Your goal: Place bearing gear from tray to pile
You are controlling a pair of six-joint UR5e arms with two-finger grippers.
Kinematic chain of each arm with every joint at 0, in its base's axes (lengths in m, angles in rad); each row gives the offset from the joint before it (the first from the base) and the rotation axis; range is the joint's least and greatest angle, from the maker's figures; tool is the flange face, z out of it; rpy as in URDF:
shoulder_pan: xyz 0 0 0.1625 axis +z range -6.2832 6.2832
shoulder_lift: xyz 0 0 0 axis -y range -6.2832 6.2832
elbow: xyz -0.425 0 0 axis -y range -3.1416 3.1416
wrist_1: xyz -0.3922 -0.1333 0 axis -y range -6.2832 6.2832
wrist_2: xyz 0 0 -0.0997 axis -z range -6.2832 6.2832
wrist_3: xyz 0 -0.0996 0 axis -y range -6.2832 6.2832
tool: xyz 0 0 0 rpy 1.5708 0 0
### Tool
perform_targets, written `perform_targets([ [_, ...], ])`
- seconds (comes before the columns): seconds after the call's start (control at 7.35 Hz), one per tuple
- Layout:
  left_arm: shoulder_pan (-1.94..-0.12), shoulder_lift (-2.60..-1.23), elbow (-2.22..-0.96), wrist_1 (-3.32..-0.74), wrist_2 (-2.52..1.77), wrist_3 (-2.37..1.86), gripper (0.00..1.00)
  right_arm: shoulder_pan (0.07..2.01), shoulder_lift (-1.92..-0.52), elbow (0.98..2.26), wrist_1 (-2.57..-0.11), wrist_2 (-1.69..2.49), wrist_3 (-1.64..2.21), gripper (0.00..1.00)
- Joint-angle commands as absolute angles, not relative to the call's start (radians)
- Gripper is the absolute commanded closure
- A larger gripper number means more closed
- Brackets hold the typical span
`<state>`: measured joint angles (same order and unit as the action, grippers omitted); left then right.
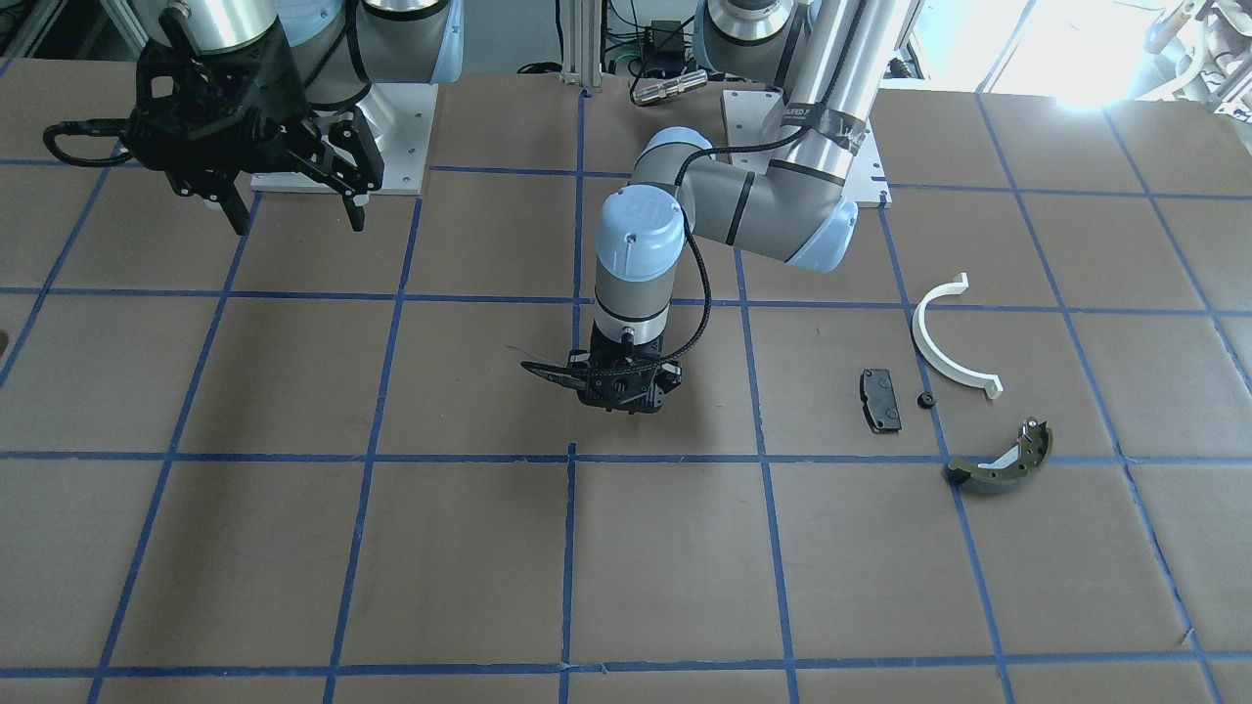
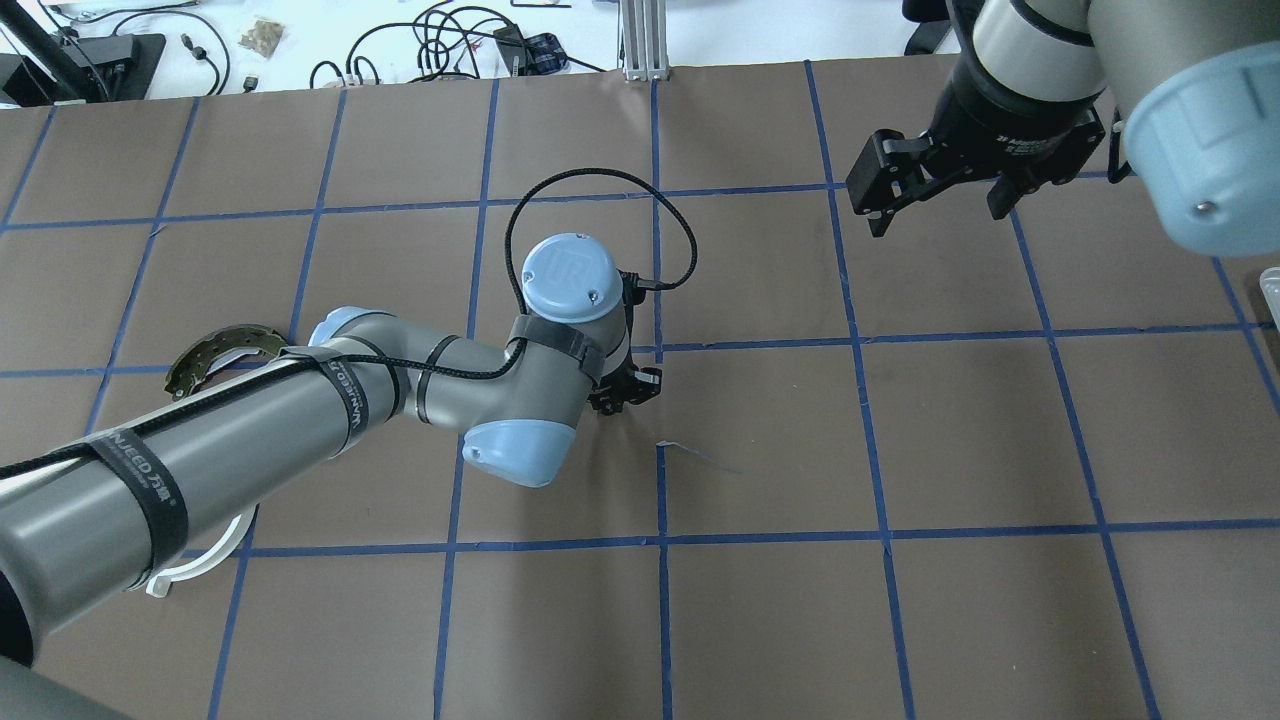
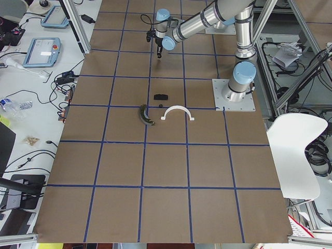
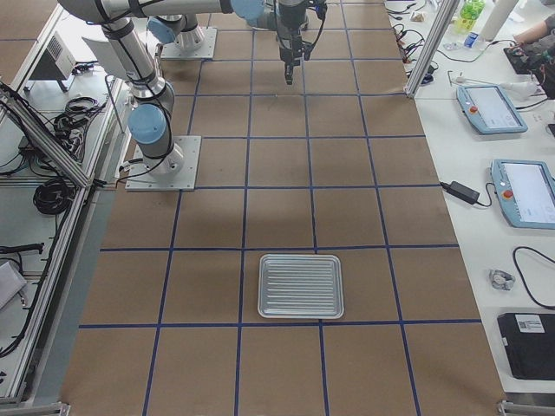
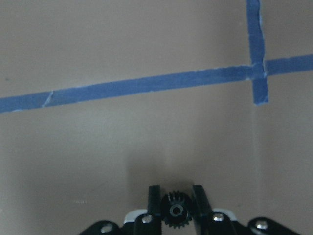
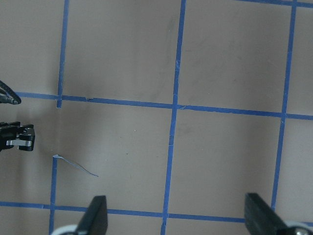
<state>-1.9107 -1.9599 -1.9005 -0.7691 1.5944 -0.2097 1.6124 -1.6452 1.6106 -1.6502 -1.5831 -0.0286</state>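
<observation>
Gear (image 5: 175, 211), small, black and toothed, pinched across its teeth in left gripper (image 5: 176, 196) above mid-table, well apart from pile (image 1: 880, 399). Probably light, stiff and hard; prone to rolling once released. Right gripper (image 1: 298, 225) spread wide, holding nothing. Tray (image 4: 301, 286) showing only ribbed metal.

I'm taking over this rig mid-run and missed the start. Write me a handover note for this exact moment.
Left claw: shut on the bearing gear, low over the middle of the table.
Right claw: open, holding nothing, raised near its base.
Tray: at the right arm's end of the table.
Pile: white half-ring, black pad and olive-green shoe, on the left arm's side.
Done: gear gripped and off the tray.
Left: carry it over to the pile, set it down, open the claw.
</observation>
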Motion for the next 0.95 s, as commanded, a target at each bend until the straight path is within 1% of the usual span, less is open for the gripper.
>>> perform_targets([
  [0.0, -1.806, -1.910, -1.786, -0.982, 1.597, -0.096, 1.00, 1.611, -1.649, 1.614, -1.648, -1.585, -0.015, 0.00],
  [0.41, -1.573, -1.826, -1.810, -1.100, 1.597, 0.241, 1.00, 1.600, -1.647, 1.608, -1.583, -1.586, 0.040, 0.00],
  [0.82, -1.337, -1.778, -1.891, -1.095, 1.618, 0.533, 1.00, 1.603, -1.649, 1.608, -1.578, -1.588, 0.046, 0.00],
])
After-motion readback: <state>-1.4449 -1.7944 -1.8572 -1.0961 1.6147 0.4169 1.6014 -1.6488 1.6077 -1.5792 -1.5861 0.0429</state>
